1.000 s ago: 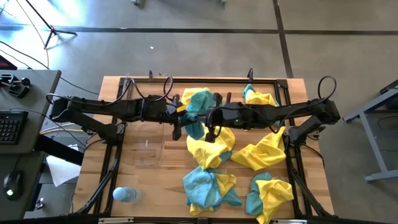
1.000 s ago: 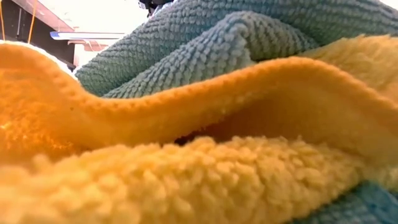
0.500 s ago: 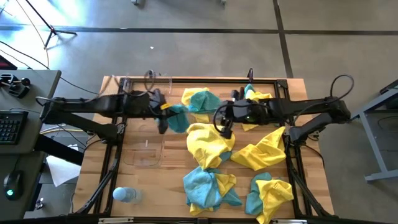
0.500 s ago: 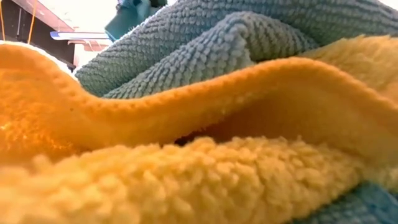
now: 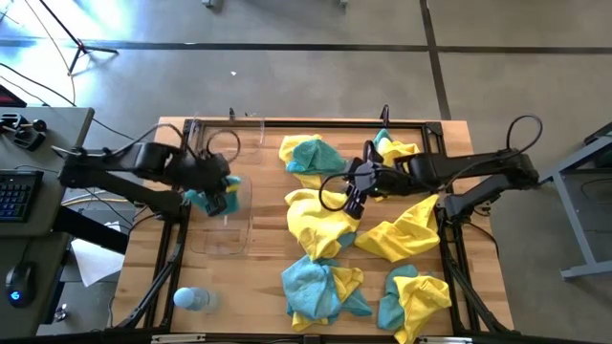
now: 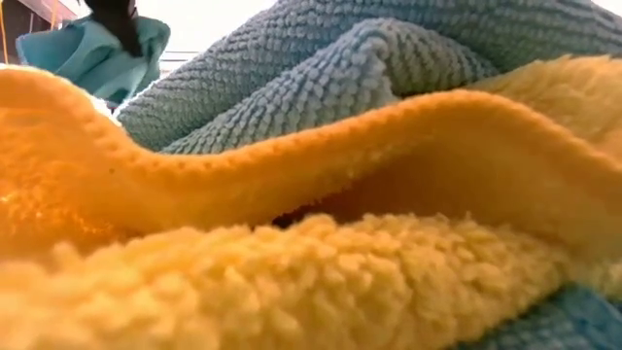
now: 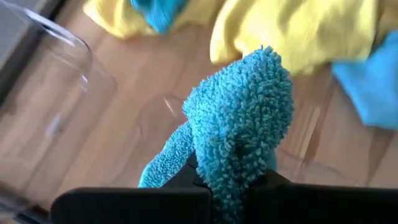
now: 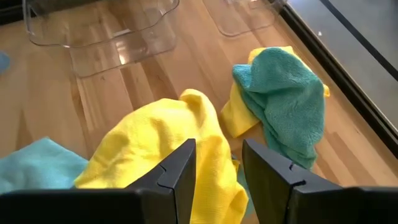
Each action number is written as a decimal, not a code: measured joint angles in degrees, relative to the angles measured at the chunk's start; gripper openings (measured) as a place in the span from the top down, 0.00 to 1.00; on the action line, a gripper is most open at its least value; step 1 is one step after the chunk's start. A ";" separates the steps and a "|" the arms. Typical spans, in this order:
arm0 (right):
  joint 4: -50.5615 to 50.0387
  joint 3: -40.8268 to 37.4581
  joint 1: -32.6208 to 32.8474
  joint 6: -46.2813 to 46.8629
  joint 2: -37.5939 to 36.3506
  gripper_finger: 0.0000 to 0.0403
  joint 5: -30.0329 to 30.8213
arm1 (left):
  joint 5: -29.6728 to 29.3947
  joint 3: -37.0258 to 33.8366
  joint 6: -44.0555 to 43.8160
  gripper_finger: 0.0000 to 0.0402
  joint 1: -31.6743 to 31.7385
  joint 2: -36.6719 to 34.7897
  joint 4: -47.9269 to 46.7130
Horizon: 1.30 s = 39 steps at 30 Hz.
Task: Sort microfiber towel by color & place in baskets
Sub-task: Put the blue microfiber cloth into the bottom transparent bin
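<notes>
1. Wooden table (image 5: 258, 277) carries heaps of yellow and teal microfiber towels (image 5: 320, 229).
2. Clear basket (image 5: 229, 229) sits beneath the left gripper (image 5: 218, 199), clamped on a teal towel (image 7: 239, 134).
3. Right gripper (image 5: 352, 203), fingers parted, hovers over a yellow towel (image 8: 161, 143).

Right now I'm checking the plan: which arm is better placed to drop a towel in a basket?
The left. Its gripper already holds a teal towel over the clear basket. The right gripper is open and empty above the yellow towel.
</notes>
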 joint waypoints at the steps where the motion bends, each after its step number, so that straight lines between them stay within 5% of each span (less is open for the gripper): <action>1: 0.41 0.00 0.12 0.02 0.28 0.69 0.12 | 0.08 -1.37 -0.58 1.00 -0.79 -0.05 0.30; 12: 0.63 0.00 0.51 1.92 1.36 0.69 0.20 | 5.65 -15.87 -7.01 0.91 -4.19 0.27 5.27; 17: 0.63 0.00 0.51 1.42 1.35 0.69 0.23 | 10.34 -16.25 -7.51 0.82 -3.47 0.56 6.13; 32: 0.63 0.00 0.51 -0.07 1.33 0.69 0.25 | 10.36 -16.25 -7.94 0.51 -0.74 -0.03 7.39; 39: 0.63 0.00 0.51 -0.72 1.33 0.69 0.25 | 9.88 -16.25 -2.23 0.46 -0.74 -0.03 7.32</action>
